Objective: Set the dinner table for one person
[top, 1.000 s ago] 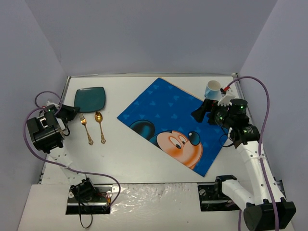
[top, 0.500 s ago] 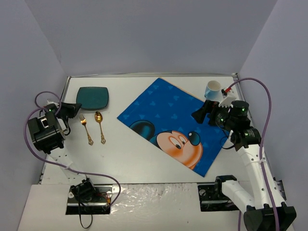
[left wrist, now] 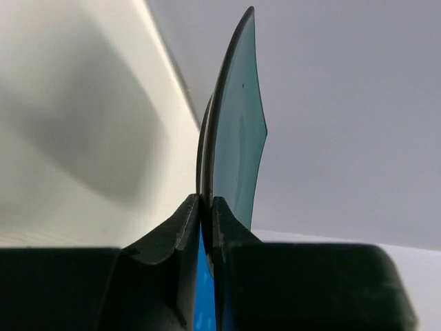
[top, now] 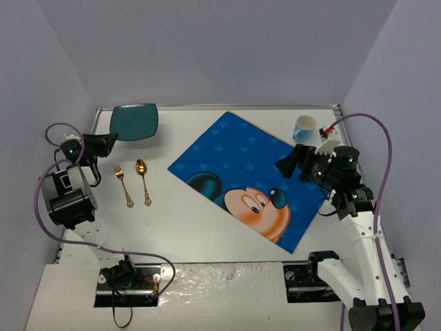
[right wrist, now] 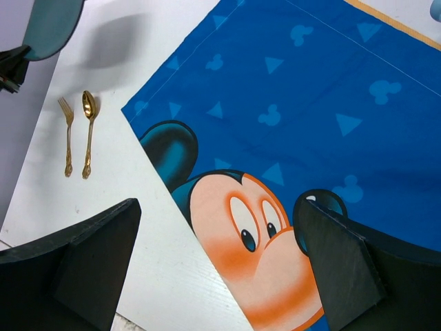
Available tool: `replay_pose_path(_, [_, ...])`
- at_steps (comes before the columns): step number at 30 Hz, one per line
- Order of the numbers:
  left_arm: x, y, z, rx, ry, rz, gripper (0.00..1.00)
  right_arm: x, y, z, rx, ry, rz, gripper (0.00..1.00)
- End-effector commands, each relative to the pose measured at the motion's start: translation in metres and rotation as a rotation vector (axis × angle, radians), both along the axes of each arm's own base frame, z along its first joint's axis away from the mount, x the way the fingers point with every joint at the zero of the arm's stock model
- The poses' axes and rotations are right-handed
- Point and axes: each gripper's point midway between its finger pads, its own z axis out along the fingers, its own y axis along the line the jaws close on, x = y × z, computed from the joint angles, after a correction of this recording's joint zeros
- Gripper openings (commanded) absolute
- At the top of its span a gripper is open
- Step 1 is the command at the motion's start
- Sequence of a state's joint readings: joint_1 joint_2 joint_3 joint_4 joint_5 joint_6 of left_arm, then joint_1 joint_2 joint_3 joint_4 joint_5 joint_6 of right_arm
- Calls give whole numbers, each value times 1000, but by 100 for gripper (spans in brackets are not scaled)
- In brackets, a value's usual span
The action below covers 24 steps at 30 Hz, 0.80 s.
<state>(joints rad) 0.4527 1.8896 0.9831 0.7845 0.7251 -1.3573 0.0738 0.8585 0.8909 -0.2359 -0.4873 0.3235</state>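
Note:
My left gripper [top: 109, 143] is shut on the edge of a teal square plate [top: 134, 121] and holds it lifted above the far left of the white dinner table [top: 200, 221]. In the left wrist view the plate [left wrist: 234, 131] stands edge-on, pinched in my gripper [left wrist: 206, 207]. A gold fork [top: 123, 185] and gold spoon [top: 143, 181] lie side by side on the table. My right gripper [top: 292, 159] is open and empty, hovering above the right part of the blue Mickey Mouse placemat [top: 248, 176]. A white-and-blue mug stands at the far right.
Grey walls enclose the table on the left, far and right sides. The fork [right wrist: 67, 136], the spoon [right wrist: 88, 131] and the placemat [right wrist: 303, 124] also show in the right wrist view. Purple cables loop from both arms.
My left gripper has lifted the teal plate off the table and carried it up and toward the far edge. My right gripper has barely moved.

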Motion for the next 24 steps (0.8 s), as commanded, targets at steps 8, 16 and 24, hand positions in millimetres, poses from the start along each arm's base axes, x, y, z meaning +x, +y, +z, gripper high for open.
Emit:
replay_pose_path(8, [-37,-205,147,91,-398,-423,0,2,-5,49,-1,-153,-36,100])
replay_pose_path(16, [-66,-346,137,75,-419,-694,0,-2,-12,58,-15,-182,-75,100])
replay_pose_path(24, [-69,-423,104,23,-406,-805,0,-6,-14,60,-21,-178,-83,100])
